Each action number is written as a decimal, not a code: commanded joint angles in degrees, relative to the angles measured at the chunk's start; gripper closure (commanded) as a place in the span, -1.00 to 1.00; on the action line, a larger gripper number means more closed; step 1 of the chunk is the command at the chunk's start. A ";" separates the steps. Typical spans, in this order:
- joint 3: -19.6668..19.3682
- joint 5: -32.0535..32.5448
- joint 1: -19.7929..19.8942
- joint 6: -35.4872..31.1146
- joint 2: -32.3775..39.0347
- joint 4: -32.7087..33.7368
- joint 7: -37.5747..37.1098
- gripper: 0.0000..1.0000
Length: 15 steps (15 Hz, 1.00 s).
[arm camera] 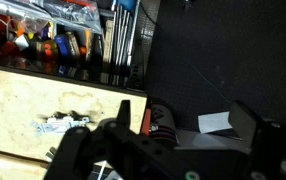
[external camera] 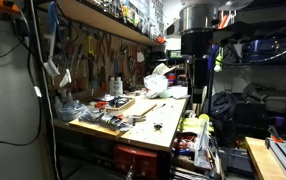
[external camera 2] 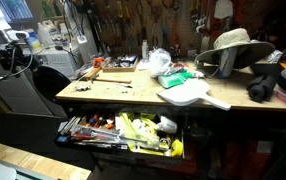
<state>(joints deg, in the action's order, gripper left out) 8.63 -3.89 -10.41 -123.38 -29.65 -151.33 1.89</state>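
Here the fingers (arm camera: 251, 120) stand spread and empty, the metal bits (arm camera: 61, 124) lying outside them on plywood (arm camera: 23, 95).

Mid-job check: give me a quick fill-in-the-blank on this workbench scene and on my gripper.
1. The drawer below the workbench stands ____, full of tools.
2. The wide-brimmed thing on the bench top is a ____.
3. In the wrist view the gripper holds ____, its jaws spread wide apart.

Missing words: open; hat; nothing.
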 commanded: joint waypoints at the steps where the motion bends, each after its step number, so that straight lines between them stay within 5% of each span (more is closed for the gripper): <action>1: -0.28 0.18 -0.30 0.10 0.02 0.08 -0.15 -1.00; 15: -0.95 -0.36 0.43 -0.31 0.74 0.79 -0.86 -1.00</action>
<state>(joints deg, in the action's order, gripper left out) 8.63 -3.89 -10.41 -123.38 -29.64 -151.32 1.89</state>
